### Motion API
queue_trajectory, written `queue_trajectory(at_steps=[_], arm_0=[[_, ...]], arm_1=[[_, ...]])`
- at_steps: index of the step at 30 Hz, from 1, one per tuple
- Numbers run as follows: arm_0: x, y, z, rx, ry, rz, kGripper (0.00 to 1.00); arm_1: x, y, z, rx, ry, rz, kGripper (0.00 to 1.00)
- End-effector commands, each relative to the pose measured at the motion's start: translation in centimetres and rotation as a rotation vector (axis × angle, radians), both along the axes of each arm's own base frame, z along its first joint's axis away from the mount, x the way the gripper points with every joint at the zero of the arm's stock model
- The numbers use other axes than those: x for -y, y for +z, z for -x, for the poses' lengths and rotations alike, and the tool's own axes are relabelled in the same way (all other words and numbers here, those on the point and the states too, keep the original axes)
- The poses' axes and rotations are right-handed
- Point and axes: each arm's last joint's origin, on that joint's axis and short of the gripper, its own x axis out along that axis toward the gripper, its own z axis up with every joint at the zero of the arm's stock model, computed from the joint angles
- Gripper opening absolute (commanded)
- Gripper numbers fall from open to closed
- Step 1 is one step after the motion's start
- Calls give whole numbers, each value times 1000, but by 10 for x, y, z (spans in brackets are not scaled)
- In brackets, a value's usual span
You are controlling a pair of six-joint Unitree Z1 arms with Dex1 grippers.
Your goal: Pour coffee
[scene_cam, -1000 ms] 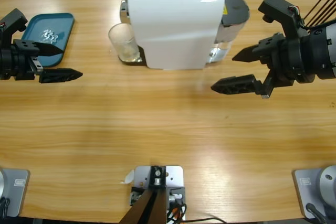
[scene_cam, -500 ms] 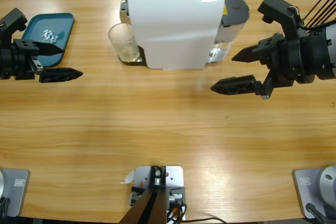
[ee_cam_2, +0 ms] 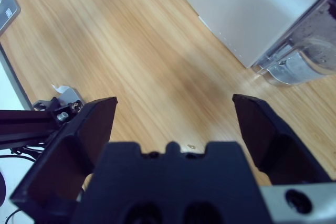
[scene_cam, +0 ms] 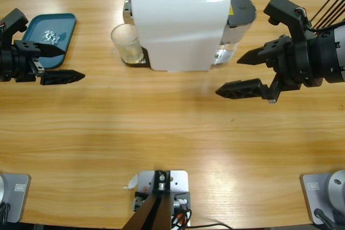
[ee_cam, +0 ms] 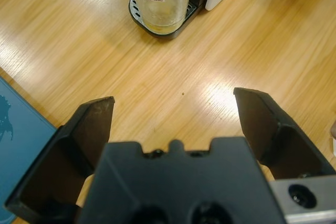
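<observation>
One long wooden table (scene_cam: 172, 138) fills the high view. One white coffee machine (scene_cam: 180, 25) stands at the far middle, with one grey-lidded water tank (scene_cam: 241, 12) at its side. Two arms are present, one at each side edge. The right gripper (scene_cam: 247, 72) has its jaws spread wide, holding nothing, just beside the tank end of the machine. The left gripper (scene_cam: 55, 63) is likewise spread wide and empty, near one teal tray (scene_cam: 32, 52) carrying a small cluster of pale bits (scene_cam: 51, 36). One clear glass tumbler (scene_cam: 127, 44) stands on the machine's drip tray (ee_cam: 137, 18). The coffee (ee_cam: 160, 24) lies as a shallow yellowish layer in the tumbler's base.
</observation>
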Motion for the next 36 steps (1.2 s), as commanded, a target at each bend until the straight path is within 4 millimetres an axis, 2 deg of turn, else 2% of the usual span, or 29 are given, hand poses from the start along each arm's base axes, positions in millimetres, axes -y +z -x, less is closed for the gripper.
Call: queue_trajectory(at_steps=[1, 36], arm_0=[[2, -16, 2, -50, -29, -16, 1000], [2, -18, 0, -43, -29, -14, 1000]], arm_1=[[-3, -11, 0, -31, 30, 25, 1000], [-4, -12, 0, -32, 41, 32, 1000]])
